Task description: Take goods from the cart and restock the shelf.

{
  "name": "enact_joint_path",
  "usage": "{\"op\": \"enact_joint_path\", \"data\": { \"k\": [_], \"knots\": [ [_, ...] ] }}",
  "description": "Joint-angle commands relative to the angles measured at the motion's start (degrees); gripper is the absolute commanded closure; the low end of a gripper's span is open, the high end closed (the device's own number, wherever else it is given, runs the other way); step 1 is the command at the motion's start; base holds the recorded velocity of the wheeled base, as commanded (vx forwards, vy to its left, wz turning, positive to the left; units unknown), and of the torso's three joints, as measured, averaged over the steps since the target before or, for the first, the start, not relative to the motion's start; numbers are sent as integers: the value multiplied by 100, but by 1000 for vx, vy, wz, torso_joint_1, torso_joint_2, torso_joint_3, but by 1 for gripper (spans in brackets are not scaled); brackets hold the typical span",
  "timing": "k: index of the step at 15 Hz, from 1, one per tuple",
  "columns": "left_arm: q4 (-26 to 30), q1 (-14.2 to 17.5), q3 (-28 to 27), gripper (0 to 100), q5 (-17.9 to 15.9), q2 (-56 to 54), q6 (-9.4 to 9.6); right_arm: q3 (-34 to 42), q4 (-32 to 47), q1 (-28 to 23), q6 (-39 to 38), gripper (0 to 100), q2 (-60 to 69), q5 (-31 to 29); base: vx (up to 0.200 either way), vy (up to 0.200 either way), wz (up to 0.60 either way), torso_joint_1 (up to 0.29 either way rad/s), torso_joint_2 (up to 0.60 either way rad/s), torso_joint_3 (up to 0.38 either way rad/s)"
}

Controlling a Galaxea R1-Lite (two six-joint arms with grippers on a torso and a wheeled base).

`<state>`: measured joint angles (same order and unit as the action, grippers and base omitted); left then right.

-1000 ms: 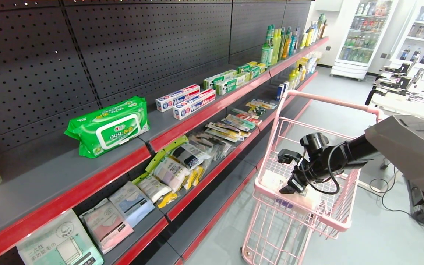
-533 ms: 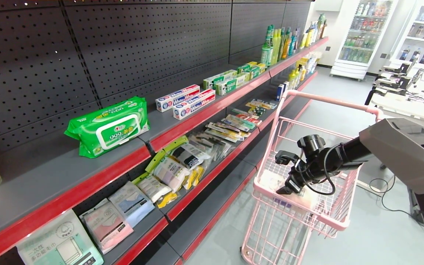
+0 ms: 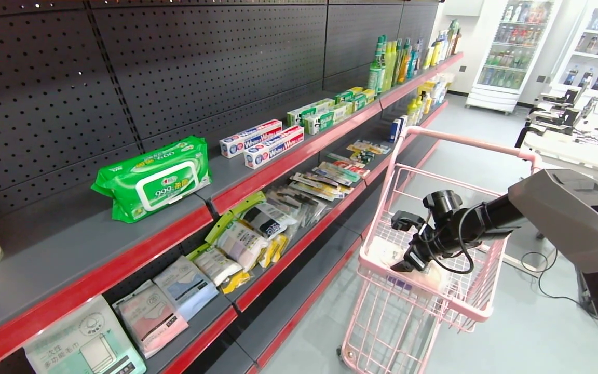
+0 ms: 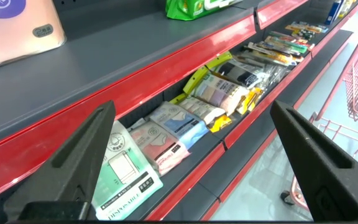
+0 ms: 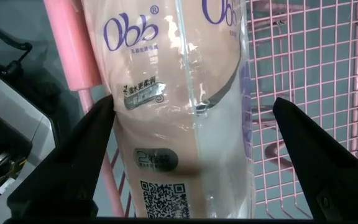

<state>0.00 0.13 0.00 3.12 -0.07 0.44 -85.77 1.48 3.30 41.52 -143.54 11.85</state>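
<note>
Pink wire cart, upper basket: holds one peach, clear-wrapped soft paper pack, lying on the mesh against the cart's rim bar. Right gripper is down inside the cart, fingers apart, one on either side of the pack and not clamped; likely lined up to pinch across its width. Left gripper is away from the cart, facing the grey, red-edged shelf, fingers apart, holding nothing. Left of the cart, the top tier has bare board beside a green wipes packet, a probable restocking spot.

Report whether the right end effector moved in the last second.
No; the right end effector keeps its spot over the pack, judged against the cart handle.
</note>
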Motion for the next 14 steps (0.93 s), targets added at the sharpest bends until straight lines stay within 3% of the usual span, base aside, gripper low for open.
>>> {"op": "enact_joint_path", "data": {
  "k": [1, 14],
  "knots": [
    [0, 4, 0, 0, 4, 7, 0, -1, 11, -5, 5, 0, 19, 72, 0, 0, 0, 0, 0, 0],
    [0, 4, 0, 0, 4, 7, 0, -27, -16, 56, -171, 0, 292, 423, 0, 0, 0, 0, 0, 0]
  ]
}}
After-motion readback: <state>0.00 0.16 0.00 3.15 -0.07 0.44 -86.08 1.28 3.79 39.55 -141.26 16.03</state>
